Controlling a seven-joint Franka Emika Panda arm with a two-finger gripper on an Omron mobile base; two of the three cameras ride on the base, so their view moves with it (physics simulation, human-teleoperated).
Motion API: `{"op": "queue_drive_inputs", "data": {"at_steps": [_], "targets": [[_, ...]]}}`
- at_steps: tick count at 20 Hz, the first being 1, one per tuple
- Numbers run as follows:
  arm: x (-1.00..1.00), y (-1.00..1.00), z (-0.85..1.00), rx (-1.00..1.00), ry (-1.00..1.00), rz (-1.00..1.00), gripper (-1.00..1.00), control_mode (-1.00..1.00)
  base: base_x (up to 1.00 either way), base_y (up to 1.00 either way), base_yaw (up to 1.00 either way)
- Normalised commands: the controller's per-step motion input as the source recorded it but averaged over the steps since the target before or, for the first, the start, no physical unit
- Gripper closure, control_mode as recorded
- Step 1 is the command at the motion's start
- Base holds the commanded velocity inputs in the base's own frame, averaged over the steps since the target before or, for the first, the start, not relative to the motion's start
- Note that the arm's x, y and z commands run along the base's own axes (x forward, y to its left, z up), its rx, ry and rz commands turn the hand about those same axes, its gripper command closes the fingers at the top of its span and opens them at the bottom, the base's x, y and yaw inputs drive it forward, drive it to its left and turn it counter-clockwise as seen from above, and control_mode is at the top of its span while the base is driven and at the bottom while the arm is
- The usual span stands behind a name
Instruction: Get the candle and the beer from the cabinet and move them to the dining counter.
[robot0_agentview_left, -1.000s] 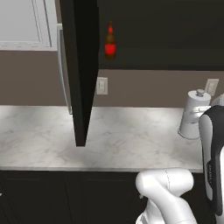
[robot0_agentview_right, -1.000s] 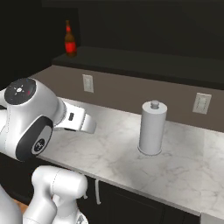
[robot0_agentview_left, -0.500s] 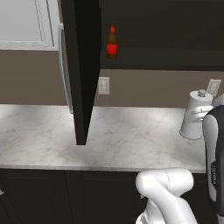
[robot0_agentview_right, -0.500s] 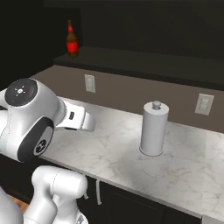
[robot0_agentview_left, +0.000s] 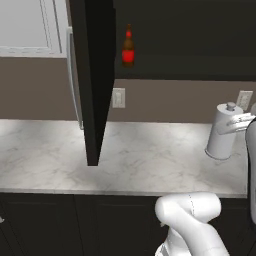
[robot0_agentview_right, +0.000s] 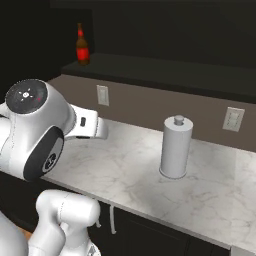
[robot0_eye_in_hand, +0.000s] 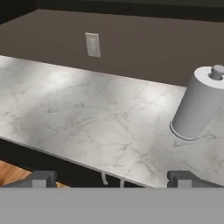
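Note:
The beer (robot0_agentview_left: 128, 51), a small dark bottle with a red label, stands alone on the lower shelf of the cabinet (robot0_agentview_left: 95, 75), whose black door hangs open edge-on with its silver bar handle to the left. From the other side the beer (robot0_agentview_right: 82, 47) sits at the left end of that shelf. My gripper (robot0_eye_in_hand: 113, 179) is open and holds nothing. It hangs low before the wall worktop (robot0_eye_in_hand: 87, 113), well below the bottle. The candle and the dining counter are out of view.
A white paper-towel roll (robot0_agentview_left: 221, 132) stands upright on the marble worktop (robot0_agentview_left: 150, 160) to the right, close to my arm (robot0_agentview_right: 35, 130). The open cabinet door juts out over the worktop's left half. Wall outlets (robot0_agentview_left: 118, 97) sit under the shelf.
My arm has drifted slightly toward the right edge of the left base view. The gripper stays open, and the beer and the paper-towel roll keep their places.

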Motion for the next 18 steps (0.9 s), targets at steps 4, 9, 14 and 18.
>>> {"op": "queue_drive_inputs", "data": {"at_steps": [4, 9, 14, 18], "targets": [[0.0, 0.03, 0.39, 0.0, 0.0, 0.0, -1.0, -1.0, 0.0, 0.0, 0.0], [-0.06, 0.03, 0.38, 0.0, -0.02, 0.0, -1.0, -1.0, 0.0, 0.0, 0.0], [-0.18, 0.12, 0.23, -0.01, -0.31, 0.0, -1.0, -1.0, 0.0, 0.0, 0.0], [-0.02, 0.16, 0.29, -0.02, -0.3, 0.0, -1.0, -1.0, 0.0, 0.0, 0.0]]}}
